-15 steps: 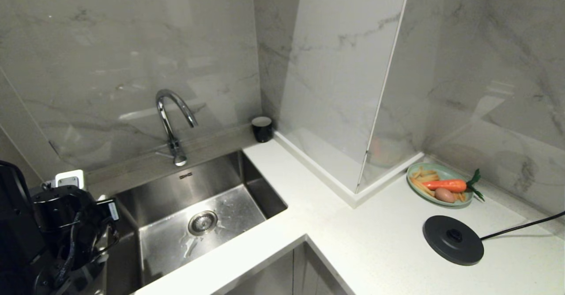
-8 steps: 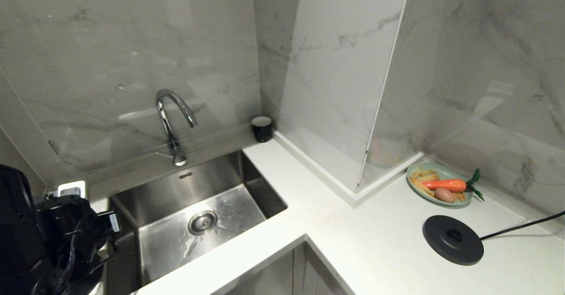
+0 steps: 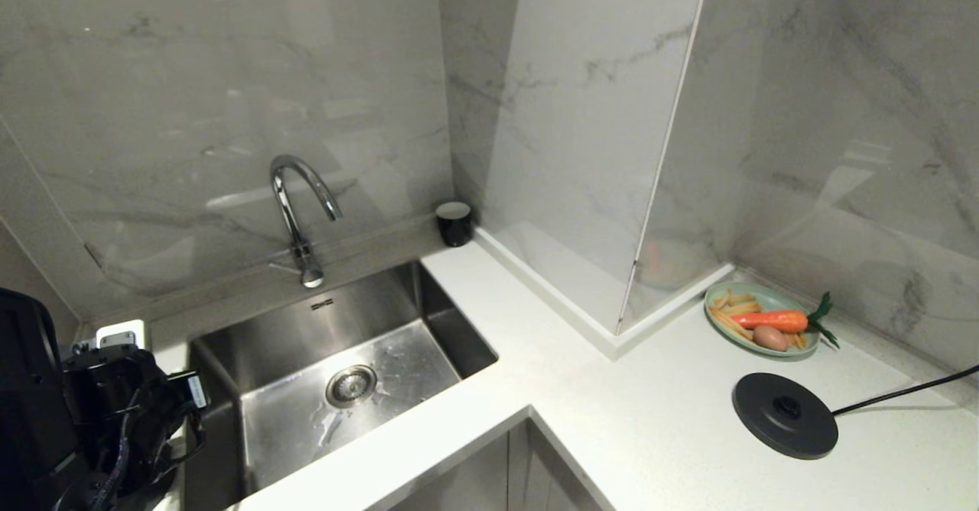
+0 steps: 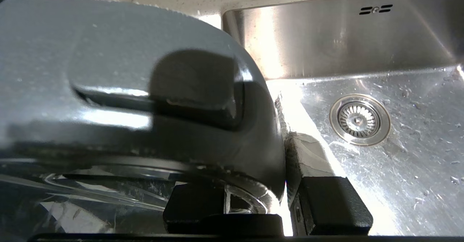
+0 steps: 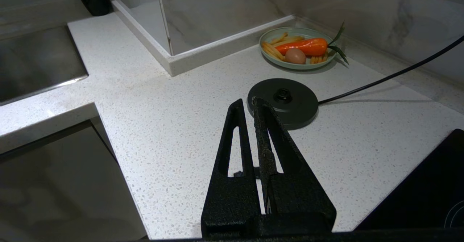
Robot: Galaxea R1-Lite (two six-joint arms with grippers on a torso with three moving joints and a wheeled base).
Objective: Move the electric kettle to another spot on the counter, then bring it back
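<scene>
Kettle [image 3: 27, 388], black and glossy, stands left of the sink [image 3: 336, 366], mostly hidden behind the left arm in the head view. From the left wrist its grey-black lid fills most of the view, very close to the camera. The white speckled desk [image 3: 650, 419] runs in an L around the steel sink and its tap [image 3: 298, 213].

The left end effector [image 4: 286, 205] sits right against the kettle: one finger lies in front of the glossy body below the lid rim, the other just outside the rim on the sink side, so it seems clamped on a part of the kettle near the top, though the wrist view is too crowded to say on which part.

The right end effector [image 5: 250, 106] hangs over the desk, its fingers pressed together, holding nothing, its tips near the round black base [image 3: 785, 415] with its cord [image 3: 910, 390]. A green plate [image 3: 726, 339] behind the base holds a carrot [image 3: 772, 320], an egg and fries. A small black cup [image 3: 454, 222] stands in the corner.
</scene>
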